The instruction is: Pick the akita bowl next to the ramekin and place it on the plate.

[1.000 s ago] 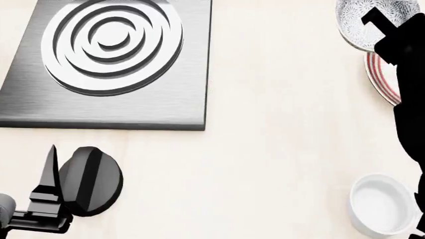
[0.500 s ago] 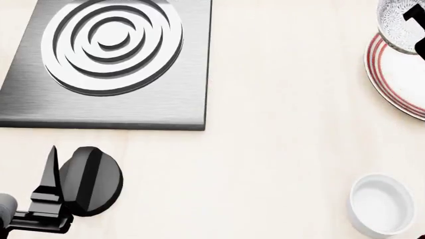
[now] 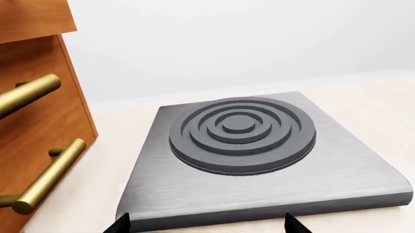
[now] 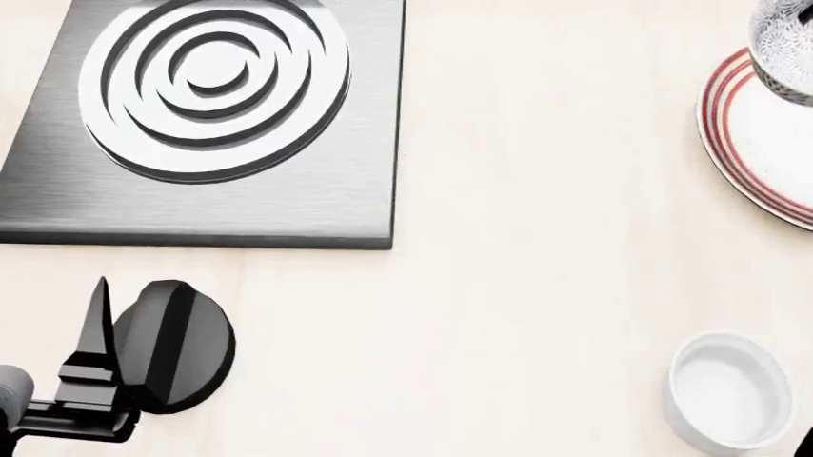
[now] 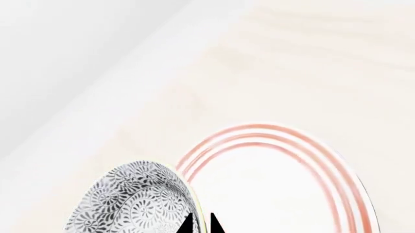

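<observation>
Movement across the head view is the main change: the akita bowl (image 4: 785, 52), seen a second ago near the top right with the dark right arm over it and the plate (image 4: 749, 143), has been carried rightward until only its patterned side shows at the frame's right edge, above the plate's far rim, and the arm is no longer seen there. This is judged to mean the bowl is over the plate but not yet set down. The ramekin (image 4: 726, 390) has stayed in place, well apart from the plate, with bare counter between them. The left pincer (image 4: 89, 381) is unchanged beside a black knob (image 4: 171, 345), in front of the metal burner plate (image 4: 204, 114); whether it is wide or narrow cannot be told. In the left wrist view only two dark fingertips are seen spread apart at the burner plate's near edge, with a wooden drawer front (image 3: 39, 121) off to one side. In the right wrist view the right pincer (image 5: 199, 224) is seen closed on the bowl's rim, the plate lying just beyond it and open counter beyond that up to the wall, so room for lowering is judged ample.
</observation>
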Tool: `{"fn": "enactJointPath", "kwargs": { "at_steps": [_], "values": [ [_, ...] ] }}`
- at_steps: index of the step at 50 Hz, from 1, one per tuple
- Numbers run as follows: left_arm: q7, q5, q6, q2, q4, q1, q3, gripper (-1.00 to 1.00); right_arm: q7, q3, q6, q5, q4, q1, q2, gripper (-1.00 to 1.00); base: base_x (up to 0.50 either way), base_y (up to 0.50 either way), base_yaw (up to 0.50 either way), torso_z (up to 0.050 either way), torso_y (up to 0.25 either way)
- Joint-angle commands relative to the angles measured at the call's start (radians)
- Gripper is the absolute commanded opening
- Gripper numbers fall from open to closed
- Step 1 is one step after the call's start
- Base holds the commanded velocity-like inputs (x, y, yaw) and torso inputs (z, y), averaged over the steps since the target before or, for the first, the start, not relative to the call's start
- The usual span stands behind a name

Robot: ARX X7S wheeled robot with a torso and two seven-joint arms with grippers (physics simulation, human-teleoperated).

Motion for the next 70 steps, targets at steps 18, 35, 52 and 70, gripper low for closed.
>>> {"fn": "enactJointPath", "kwargs": {
  "at_steps": [18, 35, 52, 70],
  "values": [
    [-0.006, 0.000, 0.012, -0.003, -0.011, 0.006, 0.008, 1.00, -0.095, -0.037, -0.238, -0.117, 0.588, 0.266, 0.038, -1.00, 0.00, 0.00, 0.00, 0.000, 0.001],
    [-0.011, -0.002, 0.015, -0.004, -0.014, 0.003, 0.012, 1.00, -0.094, 0.063, -0.234, -0.219, 0.589, 0.258, 0.036, -1.00, 0.00, 0.00, 0.00, 0.000, 0.001],
    [-0.013, -0.010, 0.018, -0.007, -0.020, 0.000, 0.009, 1.00, -0.111, 0.187, -0.248, -0.318, 0.590, 0.248, 0.038, -1.00, 0.00, 0.00, 0.00, 0.000, 0.000],
    [-0.012, -0.007, 0.037, -0.007, -0.046, 0.002, 0.010, 1.00, -0.132, 0.317, -0.278, -0.423, 0.590, 0.231, 0.034, -1.00, 0.00, 0.00, 0.00, 0.000, 0.001]
  ]
}}
